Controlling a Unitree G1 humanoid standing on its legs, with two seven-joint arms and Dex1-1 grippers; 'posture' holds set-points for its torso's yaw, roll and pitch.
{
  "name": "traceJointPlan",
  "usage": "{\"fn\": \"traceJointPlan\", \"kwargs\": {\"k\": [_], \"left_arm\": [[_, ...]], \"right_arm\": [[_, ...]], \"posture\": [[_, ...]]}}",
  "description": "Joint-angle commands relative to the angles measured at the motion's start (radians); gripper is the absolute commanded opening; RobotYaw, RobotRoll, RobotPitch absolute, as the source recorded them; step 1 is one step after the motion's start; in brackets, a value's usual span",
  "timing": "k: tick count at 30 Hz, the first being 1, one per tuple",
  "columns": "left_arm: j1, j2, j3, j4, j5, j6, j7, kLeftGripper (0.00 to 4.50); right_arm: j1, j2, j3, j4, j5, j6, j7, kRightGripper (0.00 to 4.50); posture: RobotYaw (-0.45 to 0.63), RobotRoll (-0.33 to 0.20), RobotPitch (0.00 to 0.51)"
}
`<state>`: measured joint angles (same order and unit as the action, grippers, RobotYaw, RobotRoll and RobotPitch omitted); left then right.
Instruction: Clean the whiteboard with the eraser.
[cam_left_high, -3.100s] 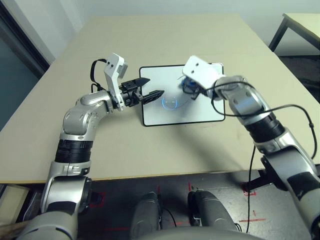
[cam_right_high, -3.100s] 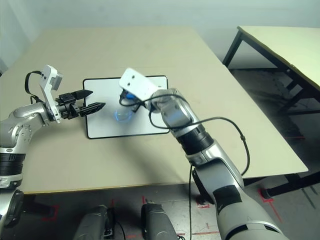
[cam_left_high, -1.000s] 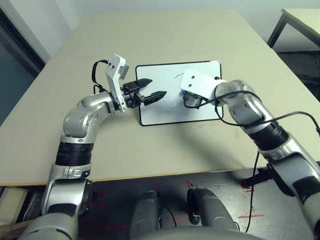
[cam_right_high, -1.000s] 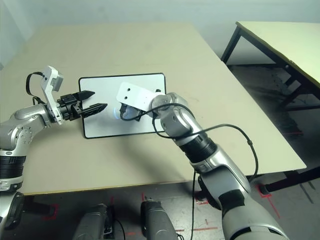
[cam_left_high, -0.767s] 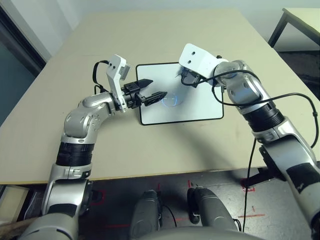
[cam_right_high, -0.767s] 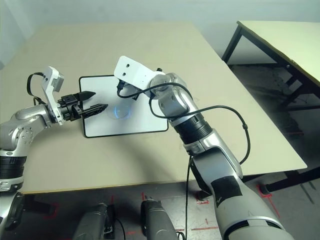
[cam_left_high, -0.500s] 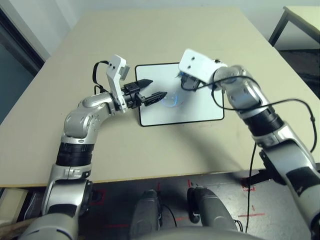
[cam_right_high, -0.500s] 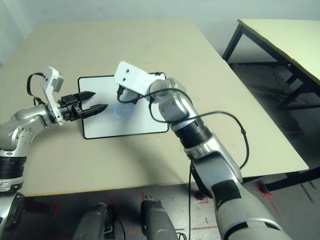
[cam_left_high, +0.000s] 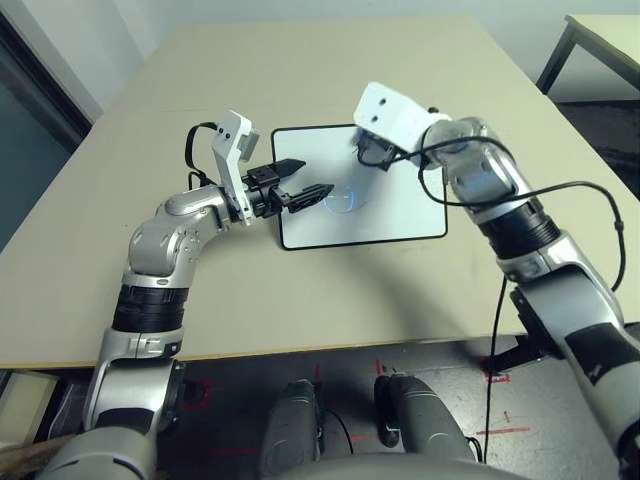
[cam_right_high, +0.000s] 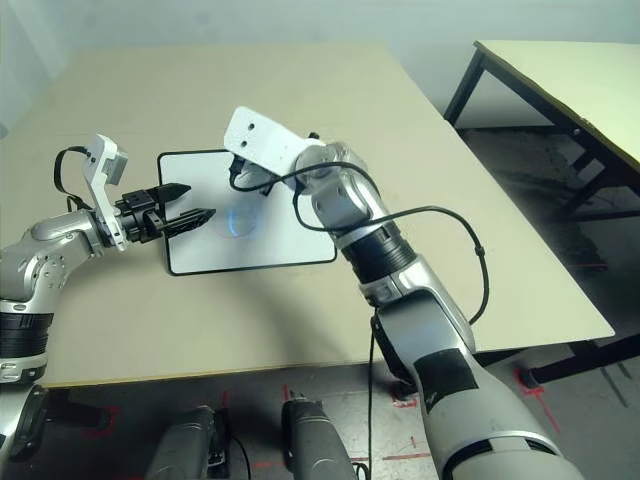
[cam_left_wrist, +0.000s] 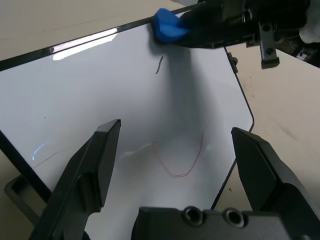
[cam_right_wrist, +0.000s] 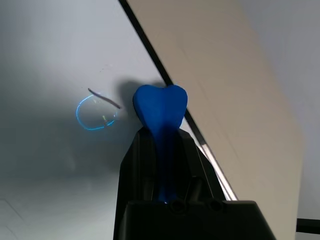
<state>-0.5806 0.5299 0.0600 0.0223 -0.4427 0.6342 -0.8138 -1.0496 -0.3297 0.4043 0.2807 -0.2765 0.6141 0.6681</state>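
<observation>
The whiteboard (cam_left_high: 390, 215) lies flat in the middle of the table, black-framed. A short dark stroke (cam_left_wrist: 159, 64) and a thin red curve (cam_left_wrist: 180, 167) mark it. My right gripper (cam_right_wrist: 161, 137) is shut on the bright-blue eraser (cam_right_wrist: 160, 107), whose tip is at the board's far edge, beside the dark stroke (cam_right_wrist: 105, 98). The left wrist view also shows the eraser (cam_left_wrist: 167, 27) at that edge. My left gripper (cam_left_high: 312, 176) hangs open over the board's left side, with nothing between its fingers.
The beige table (cam_left_high: 300, 300) has free surface all round the board. A black cable (cam_right_high: 470, 260) loops off my right forearm. A second table (cam_right_high: 560, 70) stands apart at the back right. A blue ring of reflected light (cam_right_wrist: 95, 114) shows on the board.
My right gripper has lifted the eraser a little and moved it slightly sideways. The left arm has stayed still.
</observation>
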Motion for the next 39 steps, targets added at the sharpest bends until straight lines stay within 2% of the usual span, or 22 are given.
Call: {"fn": "traceJointPlan", "kwargs": {"k": [1,7,13,18,21,26,30,39], "left_arm": [[0.009,0.009,0.001,0.004,0.0,-0.004,-0.005,4.5],[0.004,0.016,0.006,0.013,0.001,-0.007,-0.005,4.5],[0.005,0.023,0.008,0.014,0.001,-0.004,-0.005,4.5],[0.006,0.025,0.008,0.01,0.0,0.0,-0.003,4.5],[0.007,0.026,0.01,0.003,-0.003,0.005,0.001,4.5],[0.015,0.028,0.015,-0.011,-0.007,0.011,0.007,4.5],[0.015,0.028,0.016,-0.015,-0.008,0.014,0.01,4.5],[0.009,0.025,0.013,-0.017,-0.009,0.019,0.011,4.5]], "right_arm": [[0.073,-0.013,0.057,-0.082,-0.011,0.058,0.059,0.44],[0.135,-0.032,0.086,-0.185,-0.018,0.116,0.102,0.44],[0.026,0.017,0.01,-0.051,-0.003,0.039,0.018,0.44],[-0.014,0.042,0.0,0.03,0.001,-0.007,-0.006,0.44],[0.012,0.044,0.017,0.02,-0.005,-0.004,0.006,0.44],[0.146,-0.018,0.093,-0.158,-0.023,0.086,0.101,0.44],[0.164,-0.032,0.099,-0.204,-0.027,0.117,0.119,0.44],[-0.009,0.055,-0.022,0.019,0.009,-0.007,-0.014,0.43]], "posture": [[-0.04,0.0,0.118],[-0.04,0.0,0.121],[-0.04,0.0,0.123],[-0.03,0.0,0.124],[-0.03,0.0,0.123],[-0.02,0.0,0.124],[-0.03,0.0,0.123],[-0.03,0.0,0.122]]}}
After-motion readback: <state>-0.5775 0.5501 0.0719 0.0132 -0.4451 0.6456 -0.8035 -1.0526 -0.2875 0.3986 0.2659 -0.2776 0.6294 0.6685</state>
